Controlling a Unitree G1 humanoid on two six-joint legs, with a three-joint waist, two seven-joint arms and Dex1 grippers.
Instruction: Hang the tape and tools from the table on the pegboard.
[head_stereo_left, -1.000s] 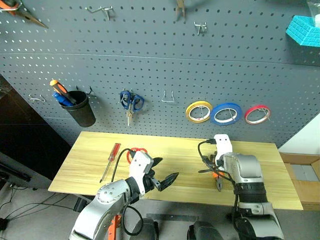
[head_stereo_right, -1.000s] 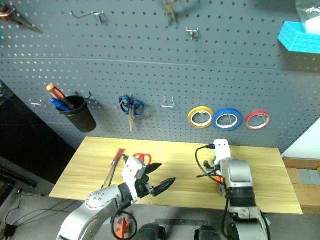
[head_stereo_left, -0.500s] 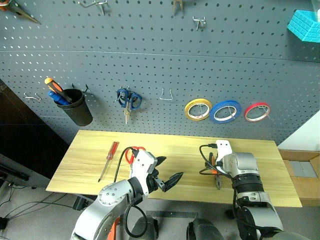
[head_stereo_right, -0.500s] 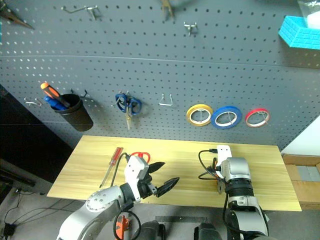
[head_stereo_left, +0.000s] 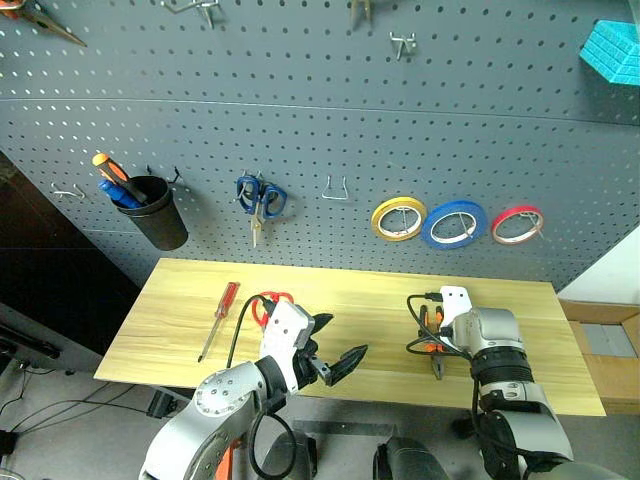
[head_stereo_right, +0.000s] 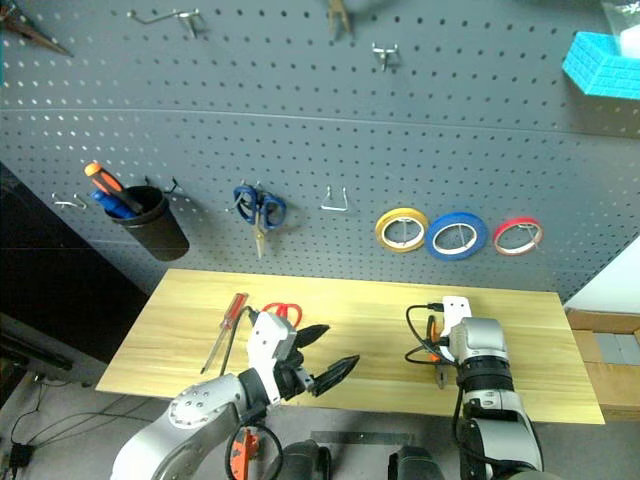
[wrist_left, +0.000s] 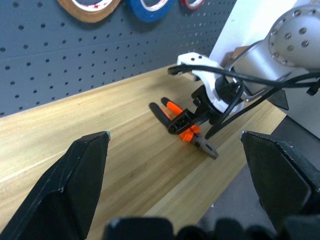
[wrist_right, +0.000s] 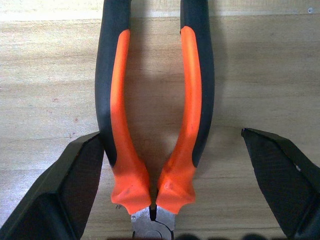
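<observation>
While my right gripper (wrist_right: 160, 165) hangs over the pliers (wrist_right: 155, 115) with its fingers spread wide to either side of the handles and gripping nothing, I can size up the job. The pliers lie flat on the table (head_stereo_left: 350, 300), toward its right end and near the front edge, below the blue tape (head_stereo_left: 454, 223) that already hangs on the pegboard (head_stereo_left: 300, 120).

Their long axis runs roughly front to back across the planks: the orange-and-black handles point toward the pegboard and the steel nose points at the table's front edge, toward me.

I judge them stiff and fairly heavy for their size, nothing fragile, with rubbery handles that should give good friction. The steel nose would be slick, so I would leave it alone. The best hold looks to be across both handles just above the joint, where they run closest together and the weight sits; squeezing there should pinch them shut without the tool pivoting. That leaves the splayed handle ends free to slip over a hook.

My left gripper (head_stereo_left: 335, 362) is slack and empty, raised near the red-handled scissors (head_stereo_left: 268, 300) and the slim red-handled tool (head_stereo_left: 219, 318).
</observation>
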